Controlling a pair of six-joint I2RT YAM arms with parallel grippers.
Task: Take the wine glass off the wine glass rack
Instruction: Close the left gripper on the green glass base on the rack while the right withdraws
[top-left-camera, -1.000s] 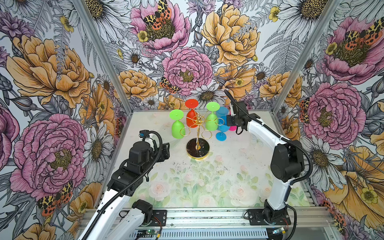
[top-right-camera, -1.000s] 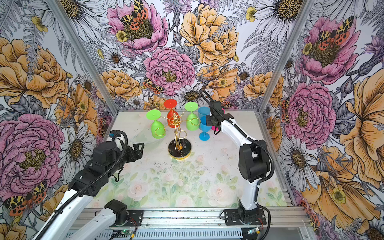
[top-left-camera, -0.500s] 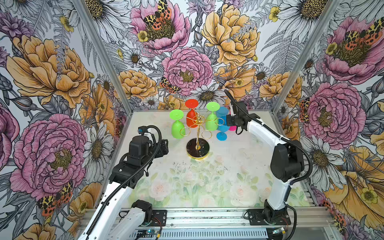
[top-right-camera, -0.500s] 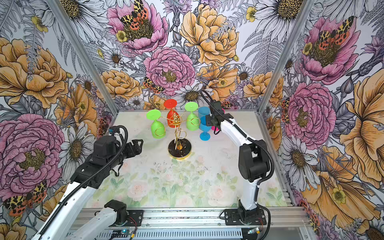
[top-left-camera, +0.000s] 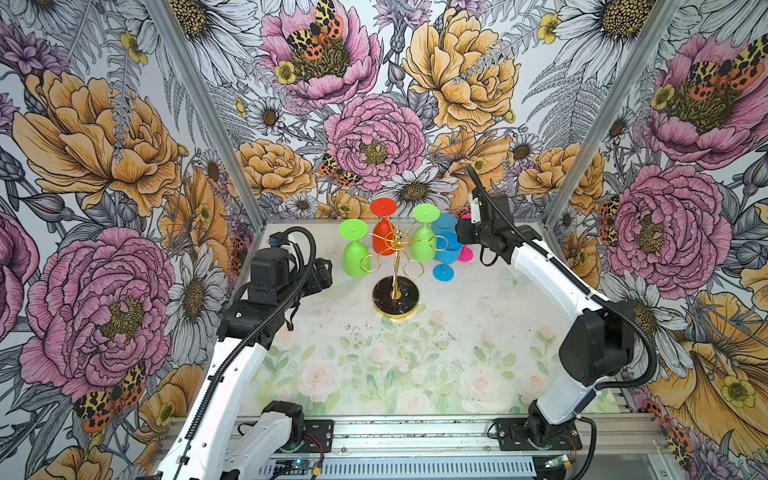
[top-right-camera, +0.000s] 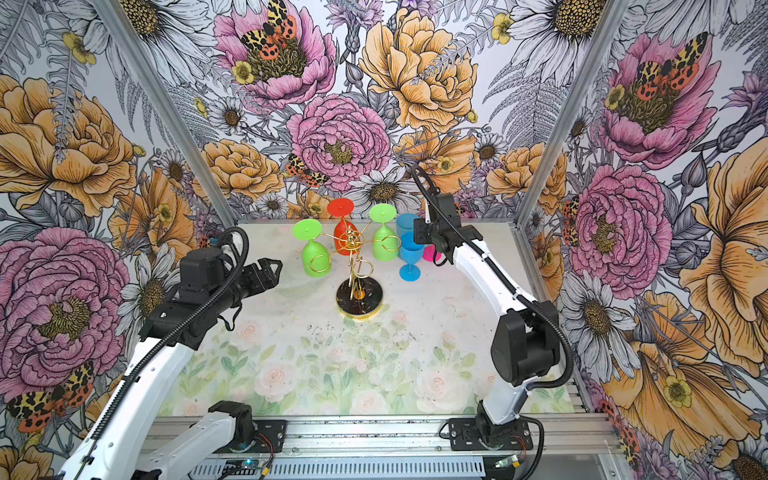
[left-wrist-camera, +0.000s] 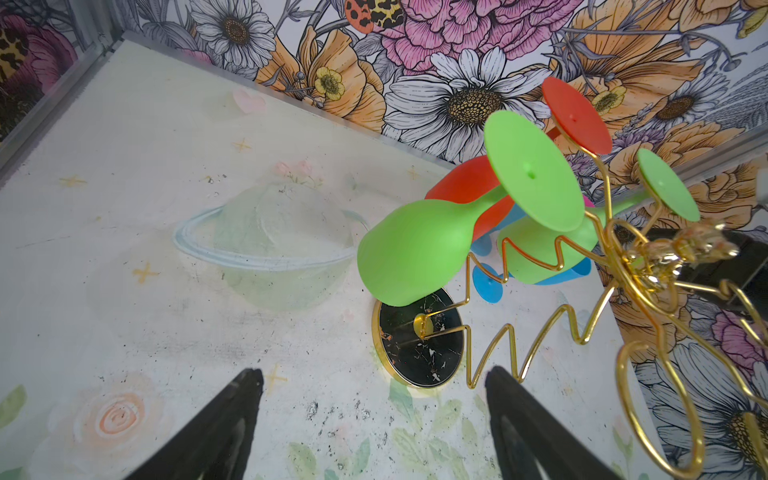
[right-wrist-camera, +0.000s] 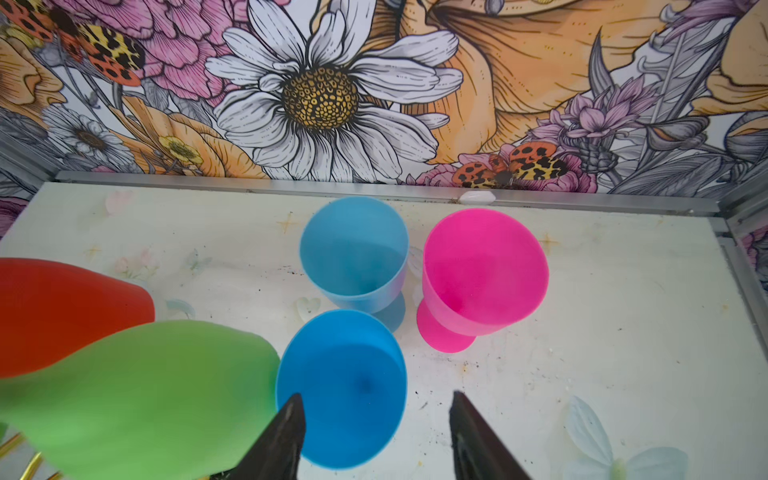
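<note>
Wine glass: a green wine glass is hung upside down, its foot caught in a looped arm on the left side of the wine glass rack, with the bowl free above the counter.
Handling: it is judged to be light, stiff matte plastic that is hardly fragile. Some swing on the wire is to be expected once it is touched.
Hold: the widest part of the bowl is advised. The foot would have to be slid outward along the loop rather than pulled down.
Rack neighbours: a red wine glass and a second green glass are hung close by. The thin stand is judged easy to tip.
Left pincer: spread wide and empty, near the green wine glass but apart from it.
Right pincer: jaws parted with nothing clasped, held over a blue glass that is stood on the counter beside a paler blue glass and a pink glass.
</note>
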